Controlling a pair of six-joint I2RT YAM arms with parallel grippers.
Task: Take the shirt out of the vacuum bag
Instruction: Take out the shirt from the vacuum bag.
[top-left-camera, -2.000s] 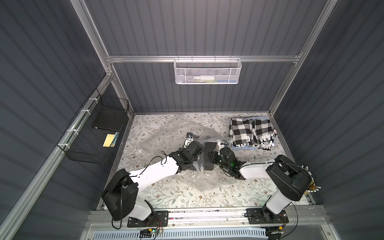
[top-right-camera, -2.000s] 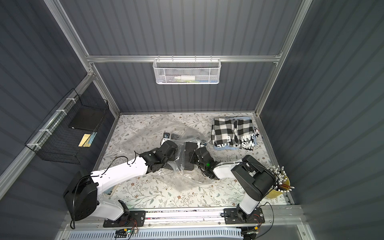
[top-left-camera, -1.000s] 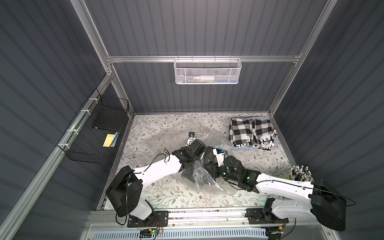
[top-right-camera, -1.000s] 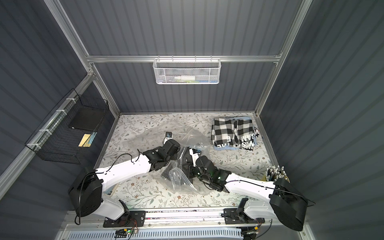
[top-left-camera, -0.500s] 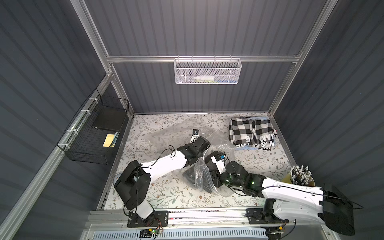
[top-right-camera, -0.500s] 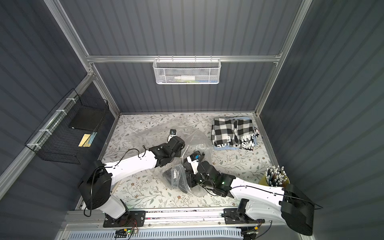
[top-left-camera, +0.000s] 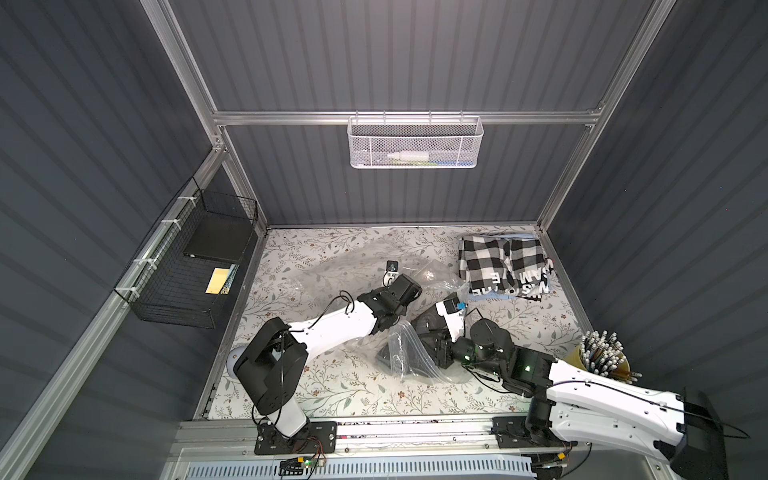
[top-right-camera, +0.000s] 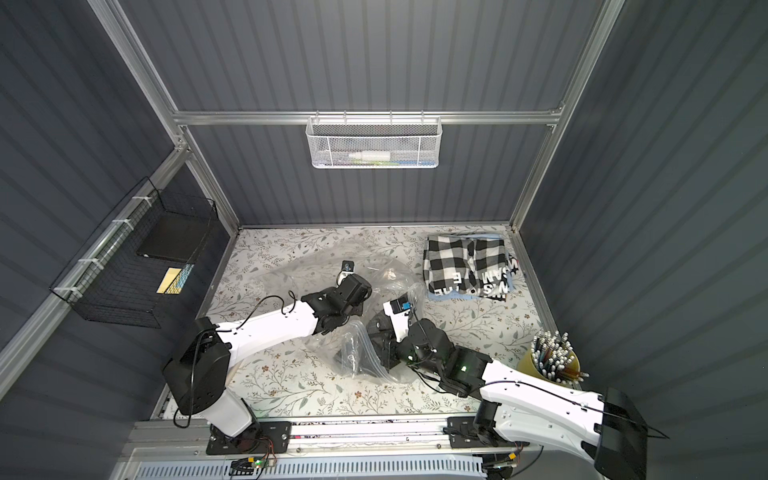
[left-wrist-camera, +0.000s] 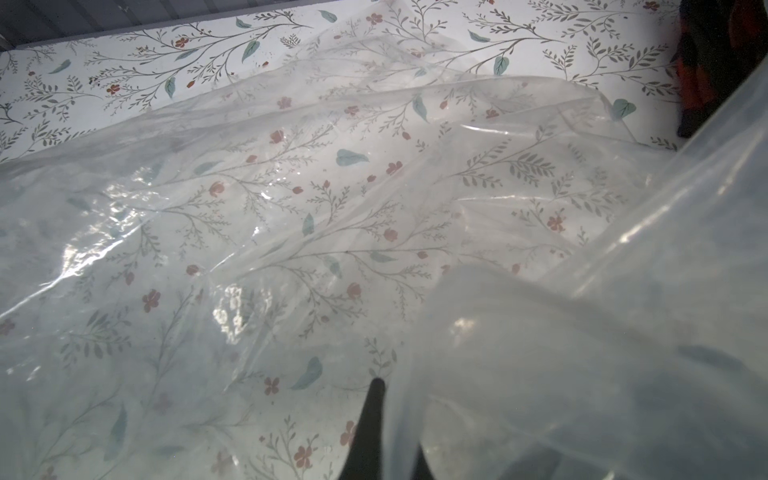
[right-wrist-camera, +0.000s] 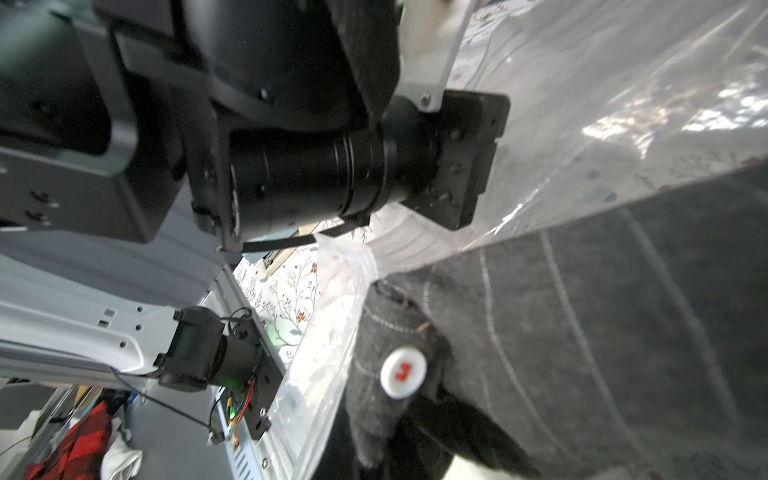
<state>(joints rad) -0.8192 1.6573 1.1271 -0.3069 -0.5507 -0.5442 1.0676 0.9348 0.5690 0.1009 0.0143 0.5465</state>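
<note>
We locate the vacuum bag (top-left-camera: 345, 270) crumpled just beside the checked cloth pile (top-left-camera: 503, 266). The dark shirt (right-wrist-camera: 582, 311) sits partly inside the bag mouth, on the pile's robot-base side. The right gripper (top-left-camera: 432, 349) pinches the shirt. The left gripper (left-wrist-camera: 392, 449), jaws pressed together, pinches bag film.

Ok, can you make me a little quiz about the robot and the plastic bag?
1. True or false: the checked clothes lie outside the vacuum bag.
2. What colour is the button on the dark shirt? A white, B green, C blue.
3. Fill in: the ___ gripper pinches the dark shirt.
Key: 1 true. 2 A. 3 right: the right gripper is shut on the dark shirt, while the left gripper grips the vacuum bag.
</note>
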